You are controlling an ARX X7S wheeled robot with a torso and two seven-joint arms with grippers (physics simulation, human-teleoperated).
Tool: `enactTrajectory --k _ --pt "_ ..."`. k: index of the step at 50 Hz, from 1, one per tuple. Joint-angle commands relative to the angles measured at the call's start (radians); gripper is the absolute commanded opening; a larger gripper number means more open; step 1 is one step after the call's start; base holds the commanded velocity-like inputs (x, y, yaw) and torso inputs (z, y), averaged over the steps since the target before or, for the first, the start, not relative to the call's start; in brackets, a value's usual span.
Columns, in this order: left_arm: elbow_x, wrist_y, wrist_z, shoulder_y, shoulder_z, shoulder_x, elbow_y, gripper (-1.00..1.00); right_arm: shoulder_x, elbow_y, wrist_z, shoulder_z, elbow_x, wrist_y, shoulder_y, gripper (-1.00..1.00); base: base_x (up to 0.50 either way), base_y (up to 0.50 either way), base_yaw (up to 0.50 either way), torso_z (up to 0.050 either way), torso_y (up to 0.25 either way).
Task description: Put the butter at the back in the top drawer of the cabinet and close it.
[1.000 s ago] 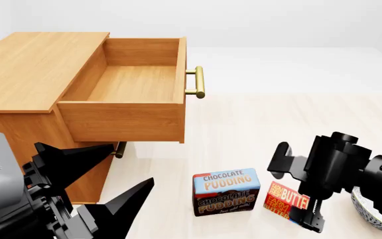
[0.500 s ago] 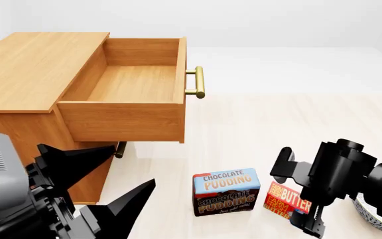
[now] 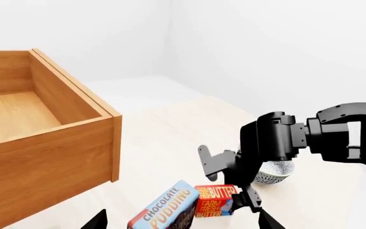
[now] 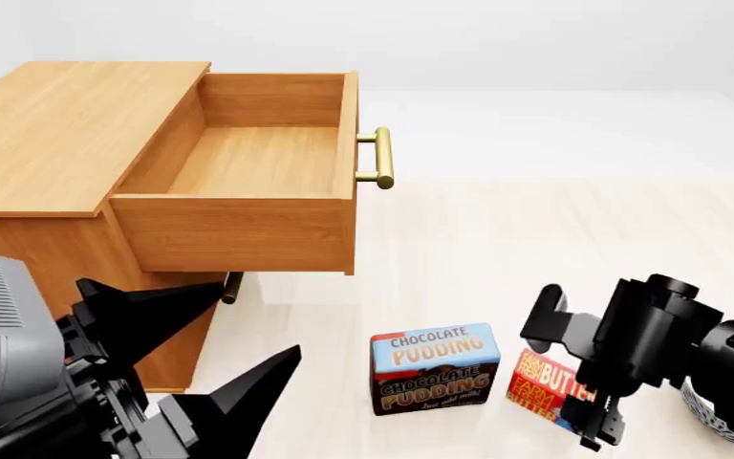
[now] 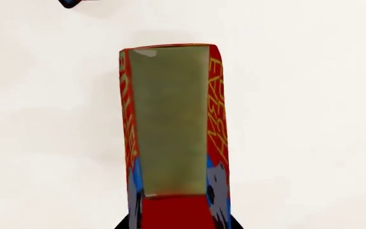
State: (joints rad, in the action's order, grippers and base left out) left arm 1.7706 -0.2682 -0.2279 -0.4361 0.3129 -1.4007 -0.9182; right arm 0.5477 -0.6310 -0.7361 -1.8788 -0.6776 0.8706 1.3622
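Butter (image 4: 549, 385) is seen at lower right of the head frame, standing on the floor (image 4: 533, 239) just beside the pudding box (image 4: 434, 368), not yet lifted. The right end effector (image 4: 581, 406) is lowered over it, fingers straddling the box; whether they are closed on it cannot be told (contact is hidden). The left end effector (image 4: 202, 359) is spread wide, empty. The top drawer (image 4: 233, 229) of the cabinet (image 4: 61, 124) is pulled out, empty. Grasp, transfer and closing are judged outstanding.
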Motion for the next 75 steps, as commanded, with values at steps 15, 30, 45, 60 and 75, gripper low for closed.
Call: enactTrajectory --k 15,30,45,60,75 --pt "0.008 -0.014 0.003 0.001 -0.008 0.008 0.005 1.00 0.016 0.014 0.019 0.030 -0.023 0.001 -0.004 -1.00 0.00 0.00 0.00 0.000 0.000" --pt "0.015 0.009 0.014 0.021 -0.033 -0.028 -0.003 1.00 0.161 0.249 0.113 0.071 -0.077 0.115 0.093 -1.00 0.00 0.00 0.00 0.000 0.000" --pt "0.156 -0.268 0.032 -0.289 -0.039 0.014 0.072 1.00 0.322 0.548 0.200 0.112 -0.126 0.295 0.282 -1.00 0.00 0.00 0.00 0.000 0.000" --pt "0.324 -0.764 -0.005 -0.851 0.143 0.229 0.320 1.00 0.446 0.913 0.188 0.146 -0.177 0.535 0.591 -1.00 0.00 0.00 0.00 0.000 0.001" --pt "0.164 -1.103 0.176 -1.154 0.262 0.434 0.562 1.00 0.351 1.044 0.173 0.165 -0.238 0.661 0.713 -1.00 0.00 0.00 0.00 0.000 0.001"
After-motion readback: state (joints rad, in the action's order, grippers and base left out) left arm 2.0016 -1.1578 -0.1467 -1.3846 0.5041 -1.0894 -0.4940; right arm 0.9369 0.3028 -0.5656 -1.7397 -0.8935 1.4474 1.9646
